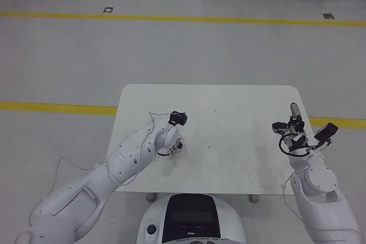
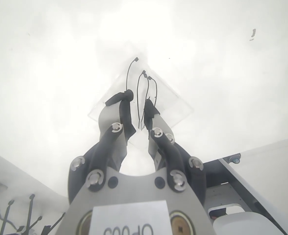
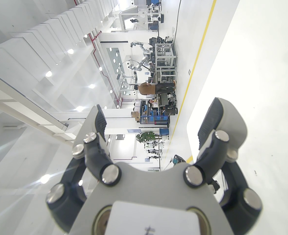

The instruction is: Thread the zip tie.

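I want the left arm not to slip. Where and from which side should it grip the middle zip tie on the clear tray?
Probably the thin strap, about halfway along, away from the head. Come down from above, one finger on each side: the middle zip tie lies on the clear tray, lengthwise between the fingers of the slightly open left gripper.

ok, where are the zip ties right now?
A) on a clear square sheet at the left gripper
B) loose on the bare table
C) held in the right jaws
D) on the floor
A: in the left wrist view the black zip ties lie on the clear sheet, at the left gripper with its jaws slightly open; the right gripper is open and empty.
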